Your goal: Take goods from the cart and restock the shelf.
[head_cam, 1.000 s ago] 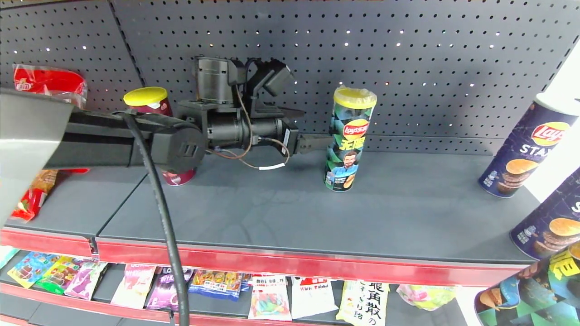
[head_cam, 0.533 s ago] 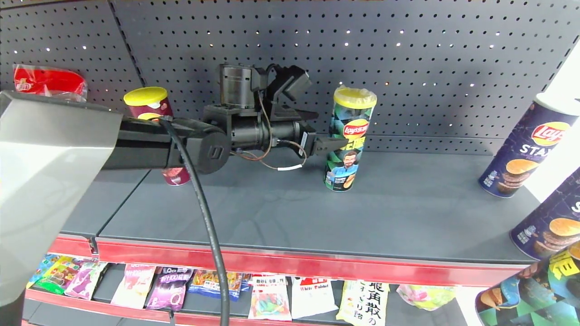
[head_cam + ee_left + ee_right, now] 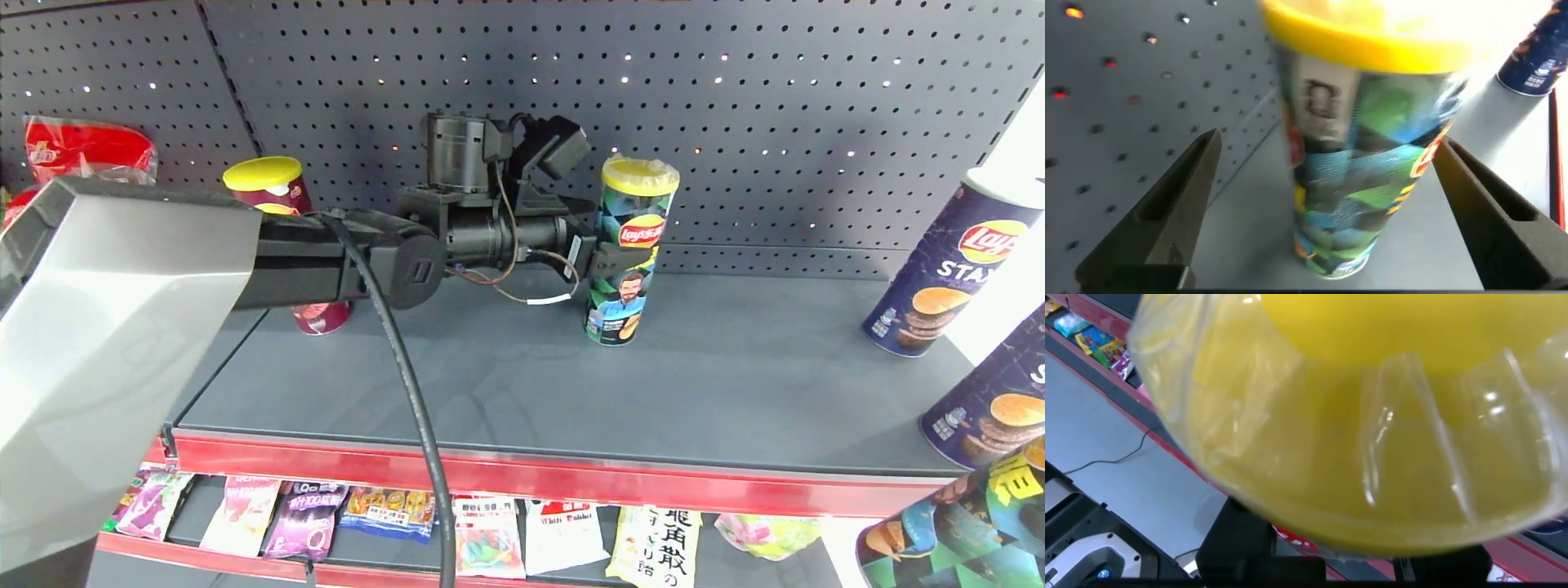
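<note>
Now upright green chip can [image 3: 1364,163] between wide-open left fingers [image 3: 1167,220], clear of both.

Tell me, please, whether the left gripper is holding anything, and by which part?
Nothing: the left gripper is open, fingers straddling the tall green yellow-lidded chip can mid-body.

Shop, snack aisle. Retail racking: dark grey perforated metal back panel [image 3: 735,122] behind grey metal shelf board [image 3: 571,392], glossy red strip [image 3: 571,482] along board's front edge. Packaged stock stands upright, labels outward: tall green-and-black crisp canister with yellow lid [image 3: 624,306], maroon canister with yellow lid [image 3: 265,175], dark blue crisp canisters [image 3: 939,269] at right, red plastic snack bag [image 3: 86,147] far left. Lower shelf carries row of small colourful snack packets [image 3: 490,539], side by side, fronts facing aisle.
</note>
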You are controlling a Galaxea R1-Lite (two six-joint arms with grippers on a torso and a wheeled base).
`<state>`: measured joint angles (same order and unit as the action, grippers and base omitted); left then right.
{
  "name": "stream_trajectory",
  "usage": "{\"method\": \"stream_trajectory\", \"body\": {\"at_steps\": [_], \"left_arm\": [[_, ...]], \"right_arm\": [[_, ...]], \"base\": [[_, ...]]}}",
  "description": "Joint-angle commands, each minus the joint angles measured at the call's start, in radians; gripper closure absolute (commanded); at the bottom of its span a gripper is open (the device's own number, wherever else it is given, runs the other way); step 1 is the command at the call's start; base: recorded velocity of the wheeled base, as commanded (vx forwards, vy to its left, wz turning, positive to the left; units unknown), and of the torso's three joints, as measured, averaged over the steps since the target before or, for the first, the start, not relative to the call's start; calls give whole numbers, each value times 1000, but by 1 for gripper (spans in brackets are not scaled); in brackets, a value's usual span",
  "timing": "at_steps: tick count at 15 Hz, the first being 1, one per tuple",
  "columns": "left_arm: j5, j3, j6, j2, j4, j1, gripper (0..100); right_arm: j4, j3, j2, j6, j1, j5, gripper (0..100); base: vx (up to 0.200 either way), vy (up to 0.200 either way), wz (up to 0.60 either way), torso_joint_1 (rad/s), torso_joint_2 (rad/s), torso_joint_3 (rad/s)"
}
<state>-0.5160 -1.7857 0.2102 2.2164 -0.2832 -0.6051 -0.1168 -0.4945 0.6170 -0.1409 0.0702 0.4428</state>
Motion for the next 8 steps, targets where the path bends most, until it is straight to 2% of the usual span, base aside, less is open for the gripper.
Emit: {"method": "stream_trajectory", "body": {"at_steps": [1,8], "left_arm": [[1,-23,0,17,4,-5,0],[16,-67,-3,52,21,-8,0]], "right_arm": [[0,-1,0,0,0,1,100],[0,-1,3,0,0,1,100]], "base": [[0,0,0,0,0,0],[0,0,0,0,0,0]]}}
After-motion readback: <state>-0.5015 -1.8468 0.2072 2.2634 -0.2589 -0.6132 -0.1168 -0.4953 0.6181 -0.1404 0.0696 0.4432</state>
